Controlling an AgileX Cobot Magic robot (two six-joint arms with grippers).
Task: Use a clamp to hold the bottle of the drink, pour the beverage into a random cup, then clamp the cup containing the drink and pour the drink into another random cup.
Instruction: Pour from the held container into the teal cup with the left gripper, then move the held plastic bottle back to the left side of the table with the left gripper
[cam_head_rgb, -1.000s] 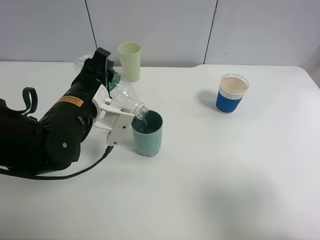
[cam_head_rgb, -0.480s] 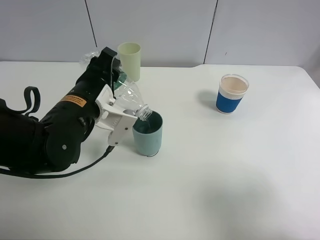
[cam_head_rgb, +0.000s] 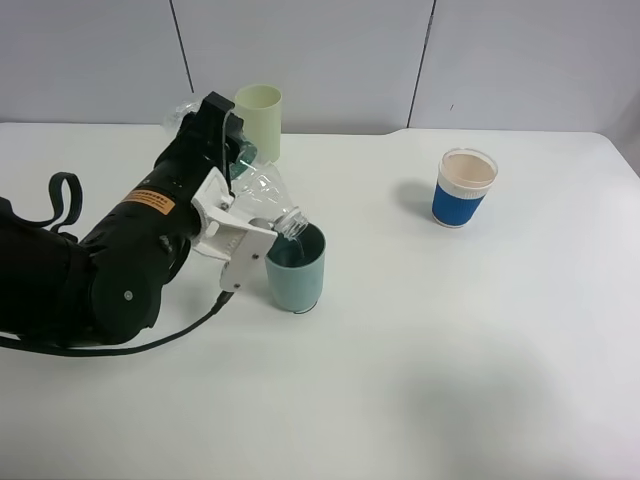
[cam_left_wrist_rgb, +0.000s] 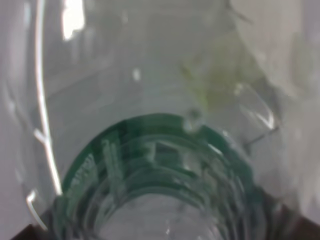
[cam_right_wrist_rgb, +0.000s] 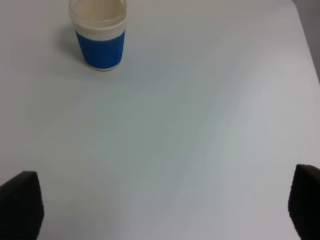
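My left pincer grips the small clear plastic bottle between its two black fingers. Compared with a second ago it has rolled further, so the bottle's base rides higher, while the last half second shows barely any shift. The capless mouth tips down just over the rim of the plain teal cylindrical cup, which stands upright on the white surface. I cannot make out a stream. The left wrist view is filled with blurred bottle wall and green label. The pale yellow-green cup stands behind. My right pincer hangs wide, well apart from the blue-sleeved white paper cup.
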